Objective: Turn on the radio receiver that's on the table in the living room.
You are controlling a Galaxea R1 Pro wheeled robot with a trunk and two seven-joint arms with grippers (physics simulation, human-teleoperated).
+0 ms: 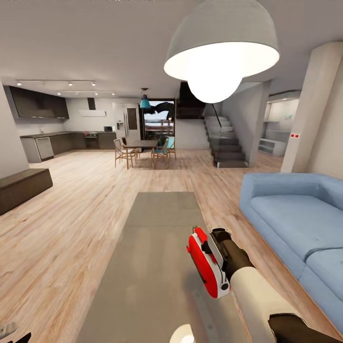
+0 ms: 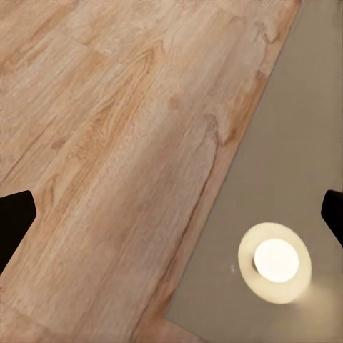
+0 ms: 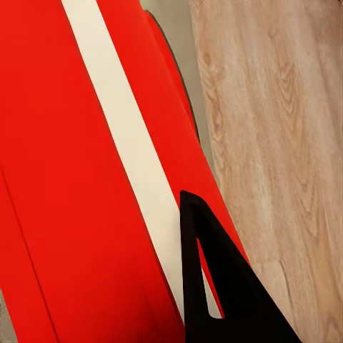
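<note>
Radio receiver (image 1: pixel 206 262) grasped in right gripper (image 1: pixel 212 250) above table (image 1: pixel 152 267), sofa (image 1: pixel 295 224) alongside; left jaws apart.

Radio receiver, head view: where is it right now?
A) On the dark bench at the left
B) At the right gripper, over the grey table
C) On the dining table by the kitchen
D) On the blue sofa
B: the radio receiver sits at the end of the right arm, against the right gripper, above the table; the right wrist view shows its red side and white band up close.
</note>
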